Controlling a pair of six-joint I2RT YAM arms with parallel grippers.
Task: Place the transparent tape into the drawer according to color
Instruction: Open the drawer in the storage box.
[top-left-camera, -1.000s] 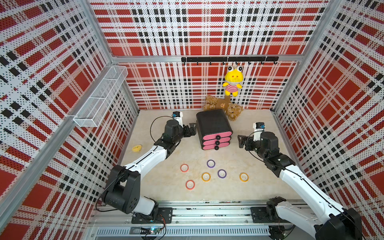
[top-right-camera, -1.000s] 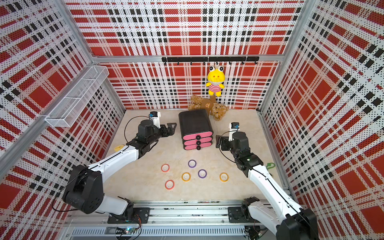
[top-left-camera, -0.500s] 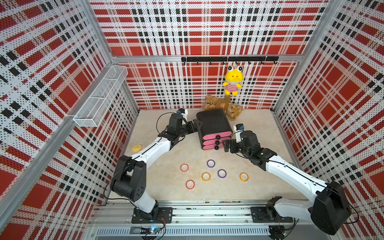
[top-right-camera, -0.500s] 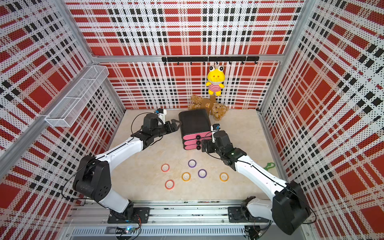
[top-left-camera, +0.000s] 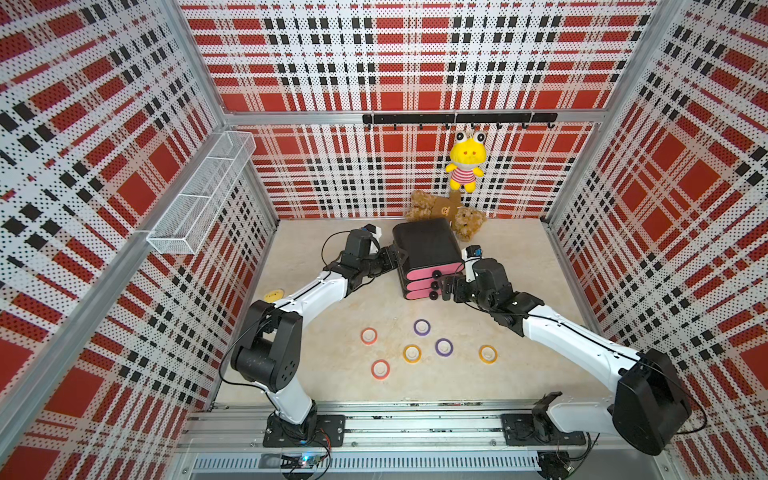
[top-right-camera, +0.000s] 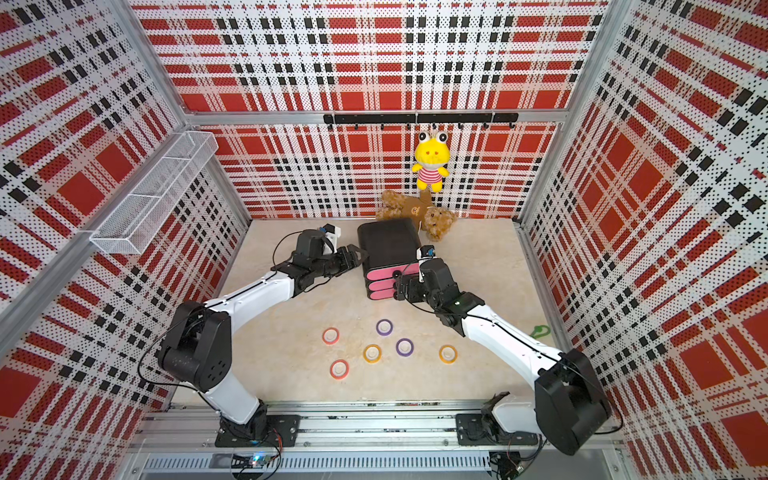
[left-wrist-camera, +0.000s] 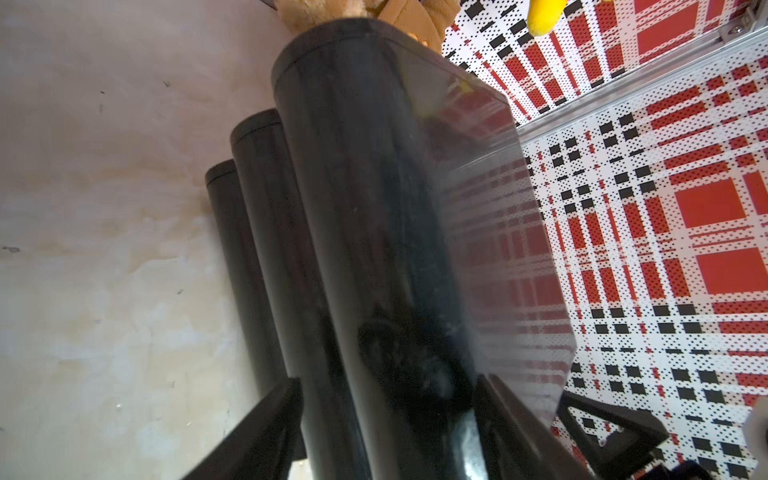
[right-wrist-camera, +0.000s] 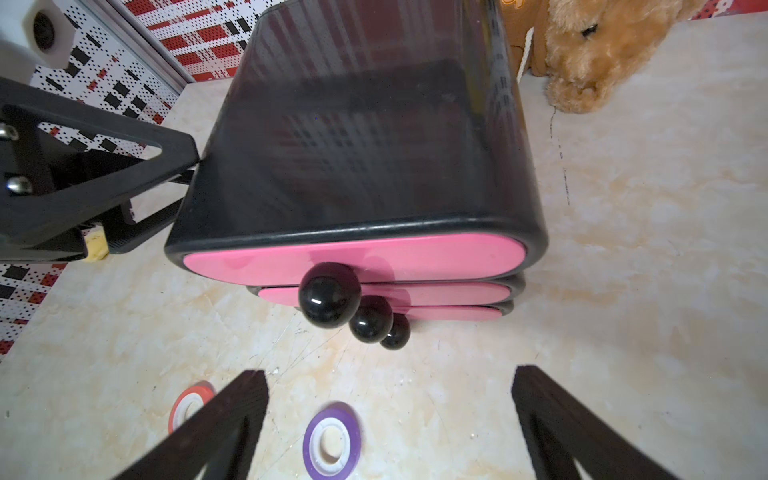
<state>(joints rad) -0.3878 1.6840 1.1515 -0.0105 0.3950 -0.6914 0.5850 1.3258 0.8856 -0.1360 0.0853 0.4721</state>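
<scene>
Left gripper (left-wrist-camera: 386, 390) at cabinet's left side, grip unclear; right gripper (right-wrist-camera: 388, 372) spread, facing knobs (right-wrist-camera: 330, 296).

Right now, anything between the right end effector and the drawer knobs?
Nothing visible. The right end effector is open and faces the top knob across bare tabletop. The tape rings lie nearer the robot's base, off that path.

place: robot lab cell — plaid perforated walls (top-left-camera: 395, 62) | aluminium frame (top-left-camera: 415, 117) | arm rail (top-left-camera: 415, 428)
</scene>
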